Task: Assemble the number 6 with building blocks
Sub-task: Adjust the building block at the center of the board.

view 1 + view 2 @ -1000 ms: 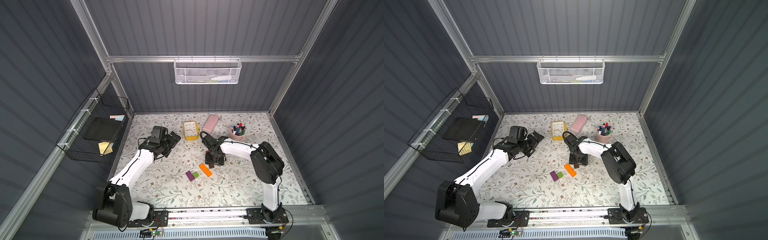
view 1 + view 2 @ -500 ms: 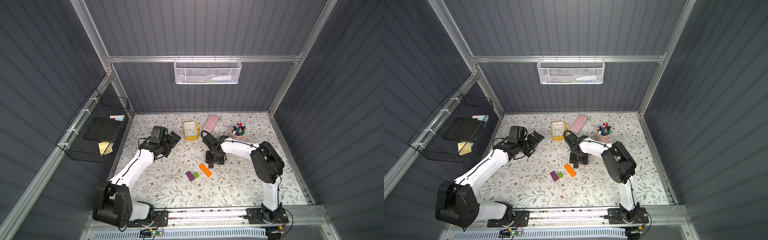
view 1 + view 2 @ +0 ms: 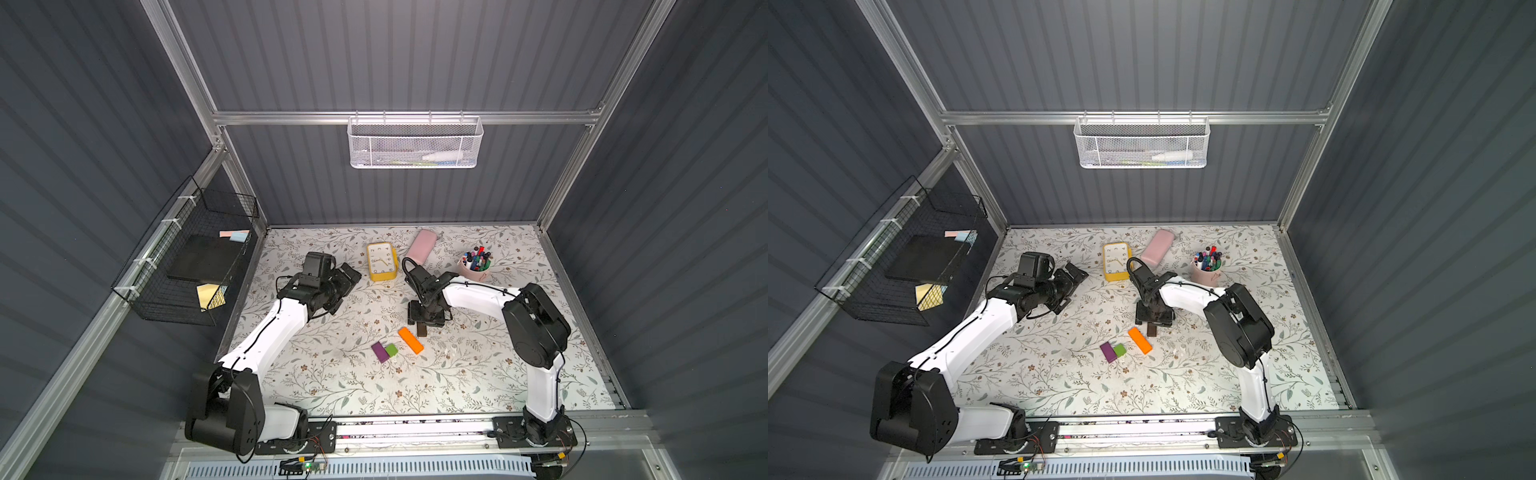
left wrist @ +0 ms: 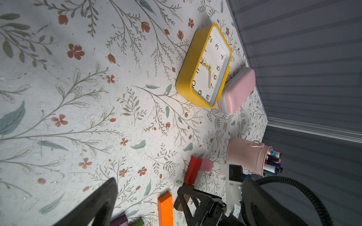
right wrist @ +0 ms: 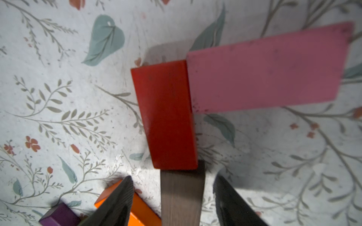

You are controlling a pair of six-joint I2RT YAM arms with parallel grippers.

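In the right wrist view the red block (image 5: 168, 115) and pink block (image 5: 268, 70) lie in an L on the floral table. The dark brown block (image 5: 182, 197) butts end-on against the red one. My right gripper (image 5: 172, 178) is open and straddles the brown block, with a gap on each side. In both top views it (image 3: 428, 318) hides the red and pink blocks. The brown block (image 3: 422, 329), orange block (image 3: 410, 340), purple block (image 3: 378, 352) and green cube (image 3: 391, 350) lie just in front of it. My left gripper (image 3: 347, 280) hovers open to the left, holding nothing.
A yellow clock (image 3: 381, 261), a pink case (image 3: 422, 246) and a pink cup of markers (image 3: 476, 266) stand along the back of the table. A black wire basket (image 3: 195, 257) hangs on the left wall and a white one (image 3: 415, 145) on the back wall.
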